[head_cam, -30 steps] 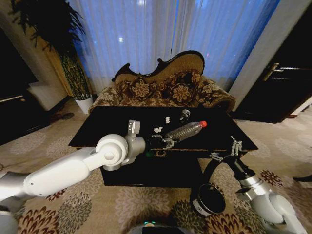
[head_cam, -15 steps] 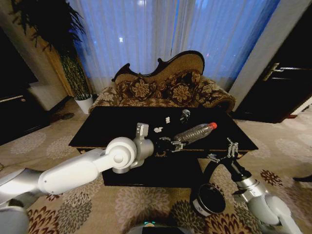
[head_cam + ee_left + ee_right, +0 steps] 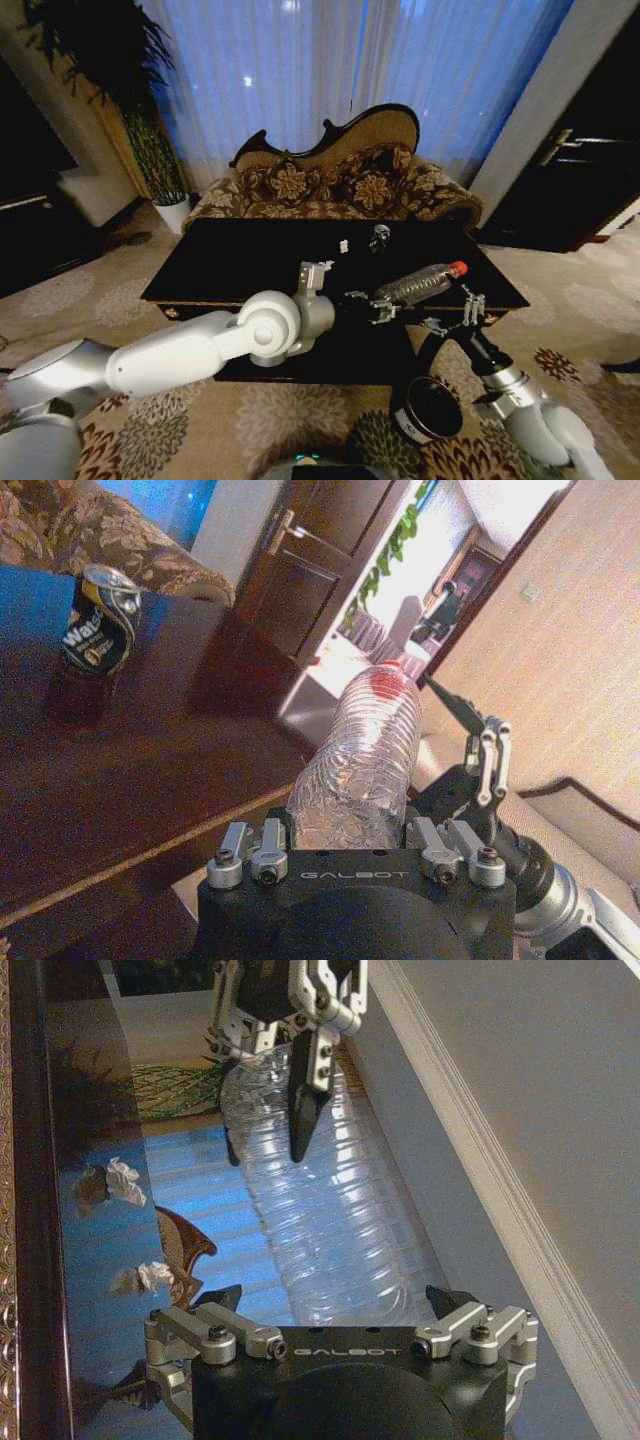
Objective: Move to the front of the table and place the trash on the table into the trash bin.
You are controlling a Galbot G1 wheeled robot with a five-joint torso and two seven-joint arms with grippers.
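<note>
One bottle (image 3: 425,283) is clamped at its base in the left gripper (image 3: 381,309), carried rightward since a second ago, now over the table's front right edge. Clear, ribbed, red-capped, crumpled near the grip. Right gripper (image 3: 455,312) waits beside, fingers spread. Can (image 3: 379,236) and paper bits (image 3: 342,246) remain on the table.

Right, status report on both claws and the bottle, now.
Left claw shut on plastic bottle, held over table's front right edge. Right claw open beside the bottle's cap. Dark can on table.
</note>
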